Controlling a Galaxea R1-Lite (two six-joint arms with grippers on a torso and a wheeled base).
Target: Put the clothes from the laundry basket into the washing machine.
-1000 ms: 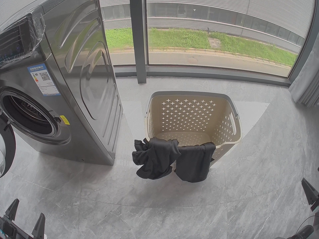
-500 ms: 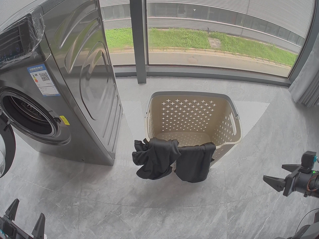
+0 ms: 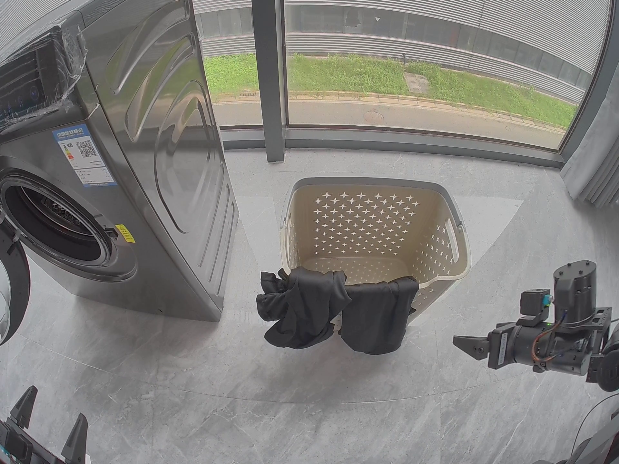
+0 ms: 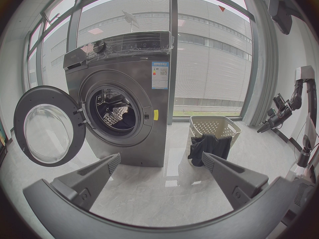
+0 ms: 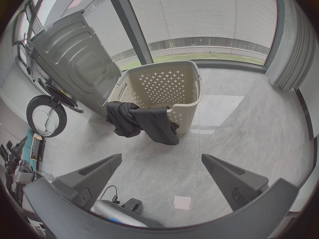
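Black clothes [image 3: 303, 310] — draped on basket [image 3: 374, 182] rim | right claw [image 3: 467, 345] well apart

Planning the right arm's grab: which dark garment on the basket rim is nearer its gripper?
The flat-hanging garment, on the side of the right gripper; the bunched garment hangs toward the washing machine.

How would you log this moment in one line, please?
dark clothes draped over laundry basket front rim | washing machine door open | right hand open, apart from basket | left hand open
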